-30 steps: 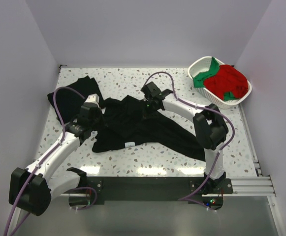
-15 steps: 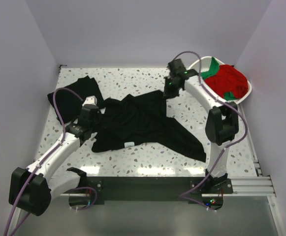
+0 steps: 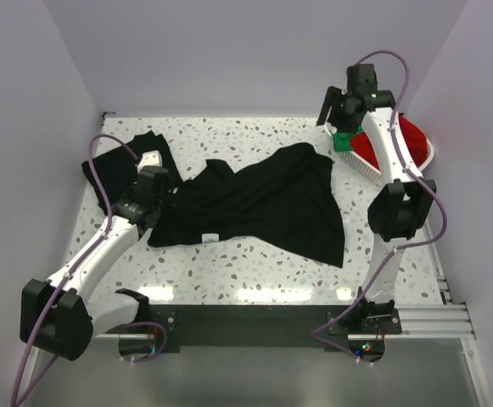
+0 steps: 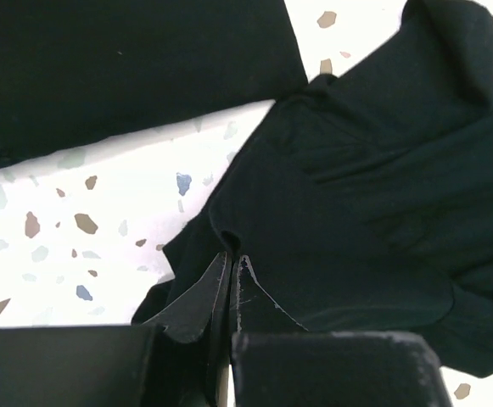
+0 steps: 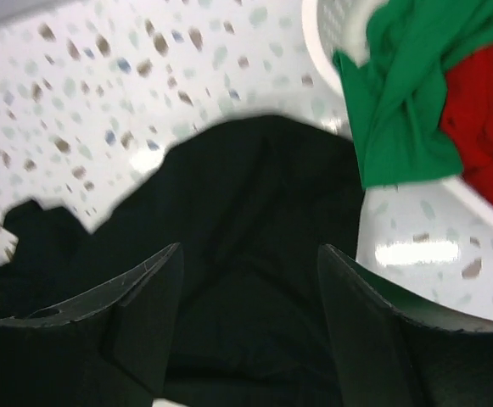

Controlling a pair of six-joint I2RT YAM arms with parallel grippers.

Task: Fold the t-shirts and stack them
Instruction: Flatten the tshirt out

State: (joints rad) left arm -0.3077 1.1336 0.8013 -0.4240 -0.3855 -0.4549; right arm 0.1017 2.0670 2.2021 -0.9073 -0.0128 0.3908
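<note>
Right gripper (image 5: 248,248) lifted away — black t-shirt (image 3: 263,199) lies lengthwise left-to-right.

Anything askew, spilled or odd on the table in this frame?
The black t-shirt mid-table lies rumpled and slanted rather than flat, its left edge pinched in the shut left tool. A green t-shirt spills over the rim of the white basket. Nothing looks damaged.

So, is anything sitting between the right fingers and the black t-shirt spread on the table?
Nothing visible. The right fingers hang open above the black t-shirt, over its far right corner, with only air between. The green t-shirt drapes over the rim of the white basket beside that corner, seemingly not over it.
</note>
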